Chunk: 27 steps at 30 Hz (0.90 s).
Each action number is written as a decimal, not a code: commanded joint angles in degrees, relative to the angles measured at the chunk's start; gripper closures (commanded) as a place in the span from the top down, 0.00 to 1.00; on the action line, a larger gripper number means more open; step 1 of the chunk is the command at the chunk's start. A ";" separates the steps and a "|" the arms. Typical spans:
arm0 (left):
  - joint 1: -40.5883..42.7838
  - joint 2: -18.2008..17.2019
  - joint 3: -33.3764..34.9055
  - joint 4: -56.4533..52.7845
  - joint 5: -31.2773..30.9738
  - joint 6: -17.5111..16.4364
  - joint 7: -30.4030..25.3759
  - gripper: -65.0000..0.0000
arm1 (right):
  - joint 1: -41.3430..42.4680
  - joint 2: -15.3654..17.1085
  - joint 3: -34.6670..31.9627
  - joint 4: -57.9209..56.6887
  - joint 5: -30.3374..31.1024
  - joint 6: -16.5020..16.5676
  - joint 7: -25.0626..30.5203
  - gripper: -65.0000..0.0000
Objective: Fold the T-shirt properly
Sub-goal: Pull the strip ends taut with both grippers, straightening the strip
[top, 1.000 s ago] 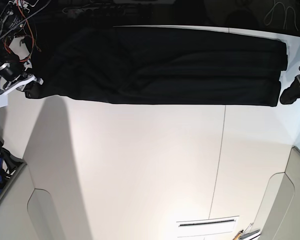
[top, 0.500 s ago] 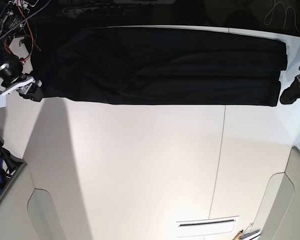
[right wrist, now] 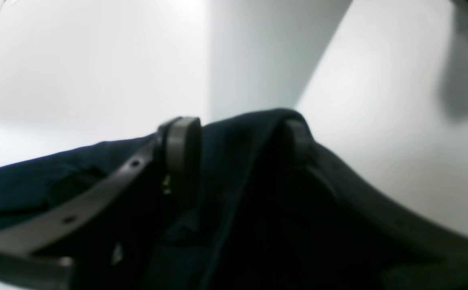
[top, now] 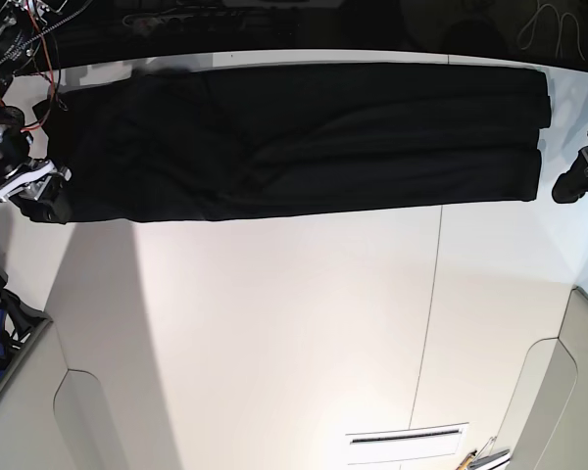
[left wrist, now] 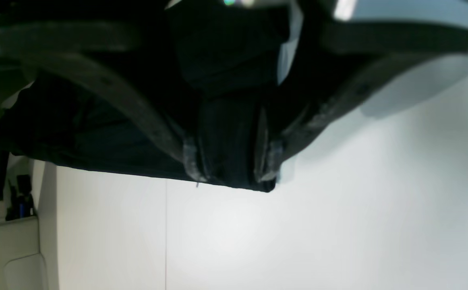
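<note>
On the white table (top: 274, 323) the black T-shirt (top: 304, 127) lies as a long band along the far edge, its axis running nine to three o'clock between my right gripper (top: 41, 194), part open at its nine-o'clock end, and my left gripper (left wrist: 230, 169), whose jaws point at the three-o'clock corner.

black T-shirt (top: 304, 127) (plain), white table (top: 294, 333)

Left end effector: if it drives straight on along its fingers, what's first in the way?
The T-shirt lies beyond the left end effector fingers. Past its hem, likely only bare white table, though depth is unclear.
</note>
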 commanded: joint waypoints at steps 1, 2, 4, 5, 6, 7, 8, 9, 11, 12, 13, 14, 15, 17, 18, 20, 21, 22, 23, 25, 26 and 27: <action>-0.39 -1.60 -0.48 0.92 -0.98 -0.52 -0.98 0.34 | 0.66 0.92 0.37 1.75 -0.35 0.39 1.40 0.44; -0.39 -1.60 -0.48 0.92 -0.96 -0.52 -0.98 0.34 | 0.63 0.92 0.37 2.21 -1.62 0.37 1.44 0.44; -0.39 -1.60 -0.48 0.92 -1.01 -0.52 -0.98 0.34 | 0.63 0.92 0.37 2.45 -3.43 0.31 1.62 0.44; -0.39 -1.60 -0.48 0.92 -1.01 -0.52 -0.98 0.34 | 0.63 0.92 0.37 2.45 -4.26 0.31 1.64 0.44; -0.39 -1.60 -0.48 0.92 -1.03 -0.52 -0.98 0.34 | 0.63 0.92 0.37 2.45 -4.83 0.31 1.64 0.44; -0.39 -1.60 -0.48 0.92 -1.03 -0.52 -0.98 0.34 | 0.63 0.92 0.37 2.45 -5.20 0.31 1.64 0.44; -0.39 -1.60 -0.48 0.92 -1.03 -0.52 -0.98 0.34 | 0.63 0.92 0.37 2.45 -5.44 0.33 1.64 0.44; -0.39 -1.60 -0.48 0.92 -1.03 -0.52 -0.98 0.34 | 0.63 0.92 0.37 2.45 -5.42 0.35 1.64 0.44; -0.39 -1.60 -0.48 0.92 -1.03 -0.52 -0.96 0.34 | 0.63 0.92 0.37 2.45 -5.33 0.35 1.64 0.44; -0.39 -1.60 -0.48 0.92 -1.03 -0.52 -0.98 0.34 | 0.63 0.92 0.37 2.45 -5.33 0.37 1.66 0.44; -0.39 -1.60 -0.48 0.92 -1.03 -0.52 -0.98 0.34 | 0.63 0.94 0.37 2.45 -5.35 0.37 1.84 0.44; -0.39 -1.60 -0.48 0.92 -1.03 -0.52 -0.96 0.34 | 0.63 0.94 0.37 2.45 -5.38 0.37 1.95 0.44; -0.39 -1.60 -0.48 0.92 -1.03 -0.52 -0.96 0.34 | 0.63 0.94 0.37 2.45 -5.38 0.37 2.05 0.44; -0.39 -1.60 -0.48 0.92 -1.03 -0.52 -0.96 0.34 | 0.63 0.94 0.37 2.45 -5.60 0.39 2.05 0.44; -0.39 -1.60 -0.48 0.92 -1.01 -0.52 -0.96 0.34 | 0.63 0.94 0.37 2.45 -5.68 0.39 2.03 0.44; -0.39 -1.60 -0.48 0.92 -1.01 -0.52 -0.96 0.34 | 0.61 0.96 0.37 2.45 -6.95 0.39 2.03 0.45; -0.39 -1.60 -0.48 0.92 -1.01 -0.52 -0.96 0.34 | 0.61 1.03 0.37 2.45 -7.61 0.39 2.01 0.49; -0.39 -1.60 -0.48 0.92 -1.01 -0.52 -0.96 0.34 | 0.61 1.20 0.35 2.43 -8.20 0.39 2.01 0.54; -0.42 -1.60 -0.48 0.92 -1.03 -0.52 -0.96 0.34 | 0.61 1.49 0.35 2.43 -8.72 0.39 2.01 0.58; -0.39 -1.60 -0.48 0.92 -1.01 -0.52 -0.96 0.34 | 0.59 2.43 0.33 2.43 -10.01 0.35 2.01 0.62; -0.39 -1.60 -0.48 0.92 -1.01 -0.52 -0.96 0.34 | 0.59 2.93 0.33 2.43 -10.67 0.26 2.01 0.62; -0.42 -1.60 -0.48 0.92 -1.01 -0.52 -0.96 0.34 | 0.59 3.43 0.33 2.43 -11.10 -0.24 2.01 0.62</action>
